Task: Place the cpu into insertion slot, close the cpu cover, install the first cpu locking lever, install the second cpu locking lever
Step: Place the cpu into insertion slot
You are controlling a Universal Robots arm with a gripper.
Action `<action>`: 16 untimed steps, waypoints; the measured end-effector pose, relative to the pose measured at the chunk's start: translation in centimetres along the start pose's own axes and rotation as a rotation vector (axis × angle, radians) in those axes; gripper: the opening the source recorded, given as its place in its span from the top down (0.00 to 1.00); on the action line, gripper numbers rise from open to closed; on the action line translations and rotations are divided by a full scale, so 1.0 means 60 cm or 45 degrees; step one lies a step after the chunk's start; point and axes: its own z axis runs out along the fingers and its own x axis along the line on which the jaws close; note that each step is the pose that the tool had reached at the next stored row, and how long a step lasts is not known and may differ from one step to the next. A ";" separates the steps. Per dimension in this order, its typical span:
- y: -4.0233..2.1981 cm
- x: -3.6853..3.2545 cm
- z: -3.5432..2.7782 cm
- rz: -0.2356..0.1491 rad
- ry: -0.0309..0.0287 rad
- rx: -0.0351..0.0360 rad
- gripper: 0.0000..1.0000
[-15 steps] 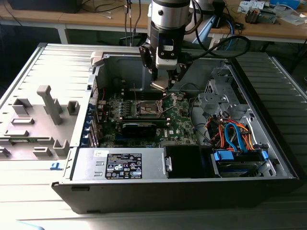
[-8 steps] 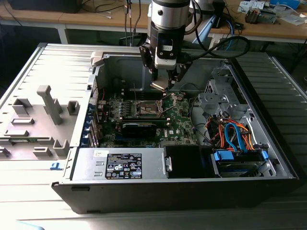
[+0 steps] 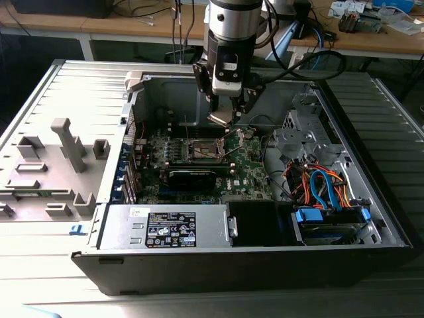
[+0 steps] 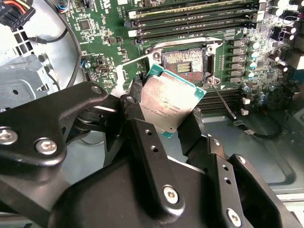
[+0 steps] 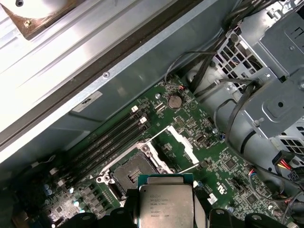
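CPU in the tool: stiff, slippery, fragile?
The flat square silvery-topped chip looks like a rigid plate, likely no flex. The tool pinches only its thin edges, so it might twist or slip. Its thin green rim looks easily damaged if knocked.

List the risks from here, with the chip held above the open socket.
1. The cpu hangs tilted in the end effector, not square to the insertion slot; lowered so, a corner might strike the contacts.
2. It is pinched by its edges only, so it could slip.
3. The opened cpu cover lies beside the slot and might be bumped.
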 end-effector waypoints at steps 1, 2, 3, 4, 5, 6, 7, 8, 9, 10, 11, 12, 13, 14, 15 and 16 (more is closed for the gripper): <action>0.000 0.000 0.000 0.003 -0.0004 0.0002 0.45; 0.000 0.000 0.000 0.007 -0.0008 0.0006 0.45; 0.000 0.000 0.000 0.010 -0.0013 0.0009 0.45; 0.000 0.000 0.000 0.017 -0.0020 0.0013 0.45; 0.000 0.000 0.000 0.020 -0.0025 0.0015 0.45; 0.000 0.000 0.000 0.024 -0.0029 0.0017 0.45; 0.000 0.000 0.000 0.030 -0.0037 0.0022 0.45; 0.000 0.000 0.001 0.037 -0.0046 0.0027 0.45; 0.000 0.000 0.001 0.043 -0.0054 0.0032 0.45; 0.000 0.000 0.001 0.048 -0.0062 0.0037 0.45; 0.000 0.000 0.001 0.054 -0.0070 0.0044 0.45; 0.000 0.000 0.001 0.060 -0.0078 0.0049 0.45; 0.000 0.000 0.001 0.062 -0.0082 0.0053 0.45; 0.000 0.000 0.001 0.066 -0.0087 0.0055 0.45; 0.000 0.000 0.001 0.070 -0.0094 0.0060 0.45; 0.000 0.000 0.001 0.074 -0.0099 0.0063 0.45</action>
